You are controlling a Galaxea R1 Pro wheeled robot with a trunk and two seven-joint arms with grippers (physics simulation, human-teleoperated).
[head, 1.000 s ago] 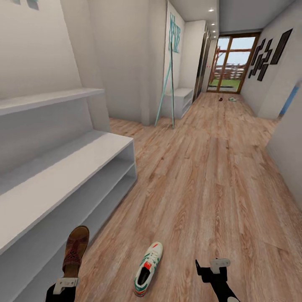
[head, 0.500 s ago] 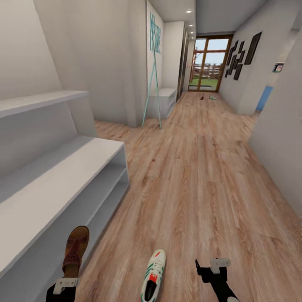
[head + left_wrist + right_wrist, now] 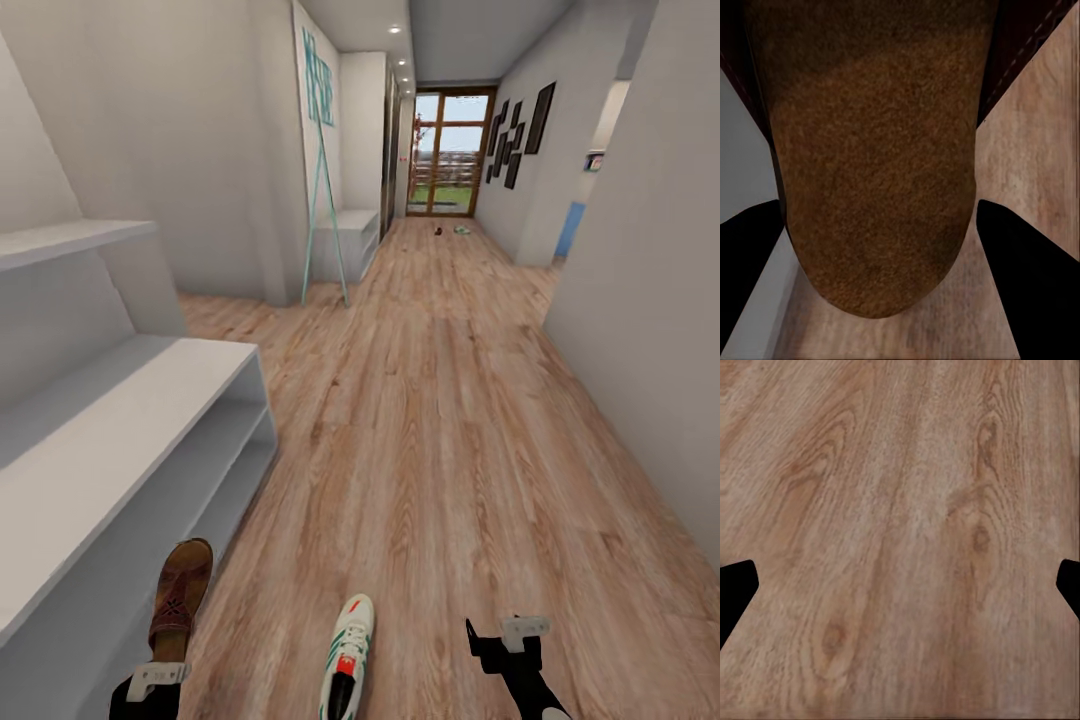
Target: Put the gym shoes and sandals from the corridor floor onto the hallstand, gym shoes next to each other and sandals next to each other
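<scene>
My left gripper (image 3: 155, 680) is shut on a dark brown woven sandal (image 3: 181, 596), held toe-forward beside the front of the pale grey hallstand (image 3: 130, 420). In the left wrist view the sandal (image 3: 877, 165) sits between the dark fingers (image 3: 742, 247). A white gym shoe (image 3: 345, 655) with green stripes lies on the corridor floor (image 3: 450, 420) between my arms. My right gripper (image 3: 505, 640) is open over bare planks, its fingertips (image 3: 735, 585) spread wide. Far down the corridor, near the glass door, lie the second sandal (image 3: 437, 231) and the second gym shoe (image 3: 461, 229).
The hallstand's floating wall shelf (image 3: 60, 240) hangs above it at left. Another grey rack (image 3: 345, 238) with teal letters (image 3: 320, 85) on the wall stands further along the left wall. A wall (image 3: 640, 280) closes the right side. The glass door (image 3: 445, 150) ends the corridor.
The whole view has swung, so the hallstand and corridor sit further left in the picture and the near gym shoe lower. Both grippers keep their places; the sandal stays held.
</scene>
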